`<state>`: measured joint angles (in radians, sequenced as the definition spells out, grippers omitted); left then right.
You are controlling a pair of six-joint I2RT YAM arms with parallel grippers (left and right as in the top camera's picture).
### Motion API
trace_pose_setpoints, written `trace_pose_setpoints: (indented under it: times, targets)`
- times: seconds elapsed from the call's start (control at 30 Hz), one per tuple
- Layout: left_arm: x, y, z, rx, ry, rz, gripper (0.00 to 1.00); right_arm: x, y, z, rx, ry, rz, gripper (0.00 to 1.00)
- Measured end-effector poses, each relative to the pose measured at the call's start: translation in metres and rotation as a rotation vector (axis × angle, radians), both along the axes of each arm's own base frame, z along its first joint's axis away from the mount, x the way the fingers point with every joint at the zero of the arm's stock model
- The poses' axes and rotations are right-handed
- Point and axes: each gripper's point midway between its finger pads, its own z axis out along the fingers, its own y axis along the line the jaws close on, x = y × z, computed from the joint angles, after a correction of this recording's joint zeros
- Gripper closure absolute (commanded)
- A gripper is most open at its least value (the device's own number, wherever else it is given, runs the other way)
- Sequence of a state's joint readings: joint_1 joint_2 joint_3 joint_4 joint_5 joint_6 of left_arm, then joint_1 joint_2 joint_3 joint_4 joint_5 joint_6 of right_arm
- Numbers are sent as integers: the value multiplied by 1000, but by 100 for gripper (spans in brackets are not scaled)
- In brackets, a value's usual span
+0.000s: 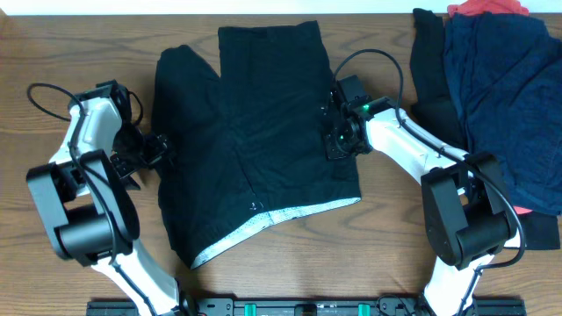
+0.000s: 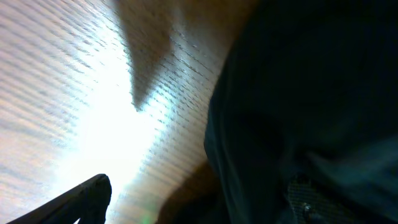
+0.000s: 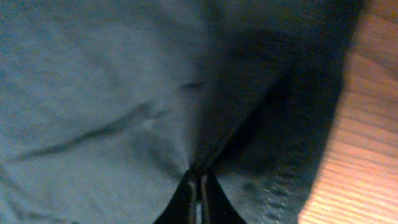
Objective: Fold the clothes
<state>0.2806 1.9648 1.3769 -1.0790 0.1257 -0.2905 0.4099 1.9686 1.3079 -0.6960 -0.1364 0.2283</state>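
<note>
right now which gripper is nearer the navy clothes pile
Right. The right gripper pinches the right edge of the black shorts, on the side facing the navy clothes pile; the left gripper sits off their opposite edge.

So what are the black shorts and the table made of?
The black shorts look like soft matte cloth: they wrinkle and show a stitched hem. The table looks like wood or wood-look laminate: grain lines, slight sheen.

L black two-finger gripper [image 1: 158, 148]: white arm bent, jaws wide apart, both fingers [image 2: 87, 194] visible. R gripper [image 3: 199, 180]: arm extended, jaws closed, black fabric shorts [image 1: 263, 114] pinched btwn tips.
</note>
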Motion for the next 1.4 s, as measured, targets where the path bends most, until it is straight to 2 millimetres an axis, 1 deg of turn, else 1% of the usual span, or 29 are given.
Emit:
trace_pose_setpoints:
  times: [0.03,0.13,0.2,0.3,0.33,0.37,0.43,0.5,0.57,0.63,0.67,0.8,0.83,0.9,0.93,0.97,1.03,1.07,1.2,1.23,1.3,1.4]
  targets:
    - [2,0,5,5,-18,0,4,1,-2,0,-13,-5,-12,99]
    - [5,2,21,22,-70,-1,0,10,-9,0,-53,-43,-37,99]
    - [7,2,32,32,-102,-1,2,22,-13,2,-72,-96,-48,99]
    - [9,3,49,47,-154,-1,2,50,-19,10,-96,-215,-61,99]
    - [9,2,54,51,-170,-2,2,62,-22,14,-103,-268,-68,99]
    - [10,3,56,53,-176,-2,2,68,-24,16,-103,-292,-72,99]
    - [10,3,63,59,-198,-2,2,95,-32,24,-96,-389,-94,99]
    - [11,3,67,63,-212,-2,2,117,-48,29,-96,-460,-132,99]
    - [12,3,67,64,-216,-2,2,142,-70,32,-88,-532,-170,99]
    - [12,3,67,65,-217,-2,2,158,-88,31,-87,-578,-192,99]
    - [12,3,67,65,-218,-2,2,165,-101,26,-91,-591,-205,99]
    - [16,4,68,69,-234,-3,2,172,-135,5,-111,-570,-230,99]
    - [19,4,68,72,-244,-5,2,172,-140,1,-112,-562,-229,99]
    - [24,4,68,77,-265,-11,2,174,-145,-2,-110,-555,-224,97]
    - [28,3,69,80,-278,-16,2,174,-145,0,-109,-550,-220,92]
    - [32,1,69,83,-292,-24,2,175,-145,2,-107,-542,-214,78]
    - [41,-3,70,89,-327,-42,2,180,-142,13,-101,-534,-195,22]
    - [46,-6,71,92,-345,-55,2,181,-139,18,-93,-522,-187,1]
    - [68,-20,75,102,-425,-125,2,183,-129,40,-68,-470,-155,1]
    - [72,-25,76,103,-441,-148,2,181,-127,43,-64,-456,-149,1]
    - [82,-34,77,106,-474,-198,2,177,-119,55,-56,-429,-134,1]
    - [92,-48,71,101,-494,-262,2,166,-107,72,-45,-398,-113,1]
